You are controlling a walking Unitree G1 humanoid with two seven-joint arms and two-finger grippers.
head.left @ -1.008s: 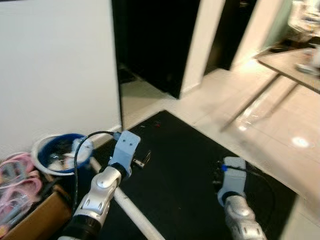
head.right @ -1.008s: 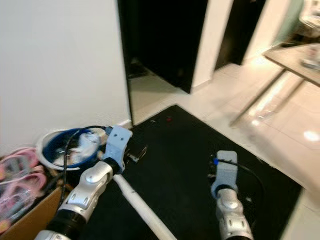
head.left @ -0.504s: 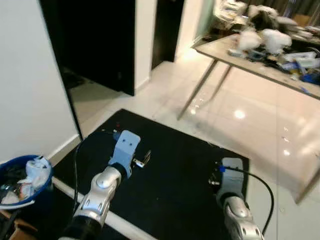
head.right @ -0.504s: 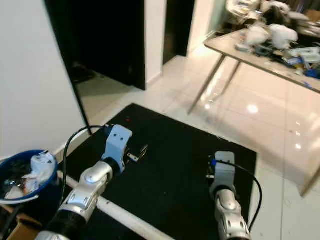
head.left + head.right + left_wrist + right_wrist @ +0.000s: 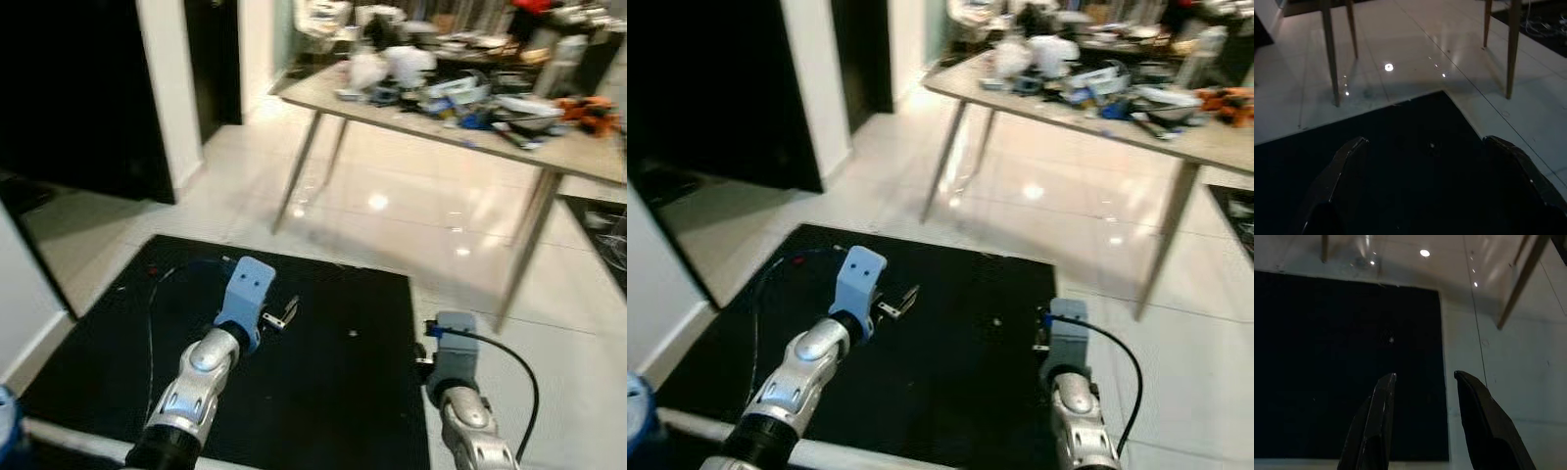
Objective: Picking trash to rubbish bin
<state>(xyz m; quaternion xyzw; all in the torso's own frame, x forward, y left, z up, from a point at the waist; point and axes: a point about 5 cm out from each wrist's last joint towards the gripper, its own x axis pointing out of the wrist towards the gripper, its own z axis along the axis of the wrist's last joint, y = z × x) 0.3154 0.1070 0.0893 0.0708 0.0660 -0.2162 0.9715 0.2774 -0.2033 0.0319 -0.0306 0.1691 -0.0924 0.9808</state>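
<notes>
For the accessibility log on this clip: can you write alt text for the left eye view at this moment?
Both robot arms reach forward, the left over a black floor mat and the right at the mat's right edge, the left gripper and right gripper holding nothing. Beyond the mat lie glossy pale floor tiles and a long, cluttered table on thin legs, with a dark doorway at the left.

Mat (image 5: 323,382) on the floor (image 5: 411,206) underfoot, cluttered table (image 5: 549,147) beyond to the right, doorway (image 5: 69,88) left.

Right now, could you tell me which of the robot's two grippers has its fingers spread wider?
The left gripper: its fingers stand far apart over the black mat, while the right gripper shows a narrower gap.
</notes>
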